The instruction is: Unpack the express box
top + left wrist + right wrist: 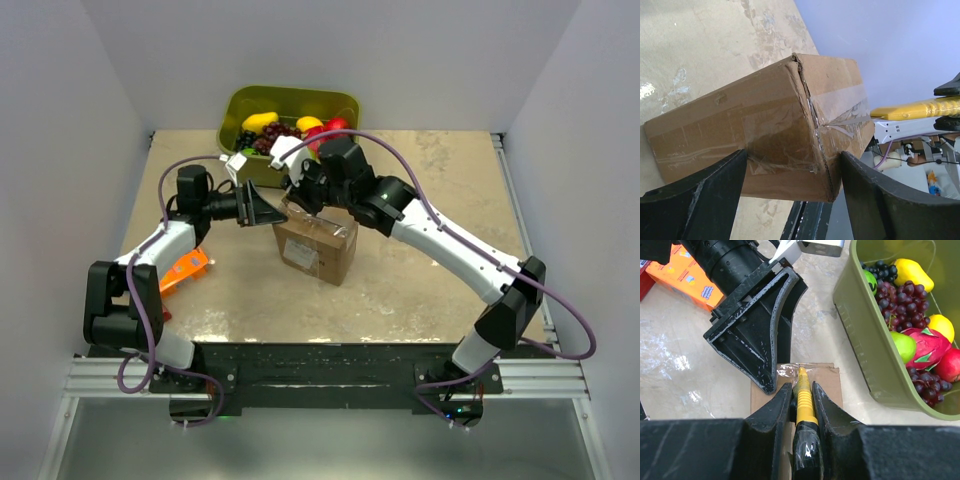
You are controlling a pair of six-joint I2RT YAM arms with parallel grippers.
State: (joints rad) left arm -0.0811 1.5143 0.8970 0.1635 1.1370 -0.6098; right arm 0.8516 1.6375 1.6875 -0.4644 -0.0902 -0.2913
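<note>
The express box (pixel 318 250), a brown carton with clear tape, stands at mid-table. My left gripper (pixel 262 210) reaches in from the left. In the left wrist view its fingers (pixel 705 192) press on both sides of the box's (pixel 765 115) taped end. My right gripper (pixel 300 195) hovers over the box's far edge, shut on a yellow-and-black cutter (pixel 804 407). The cutter's tip rests at the taped seam on the box top (pixel 827 385), beside the left gripper's finger (pixel 760 335). The cutter also shows in the left wrist view (pixel 920 107).
An olive-green bin (pixel 235 115) of fruit stands just behind the box, its wall (pixel 865 340) close to my right gripper. A flat orange package (pixel 185 270) lies at the left under the left arm, also in the right wrist view (pixel 685 275). White walls enclose the table.
</note>
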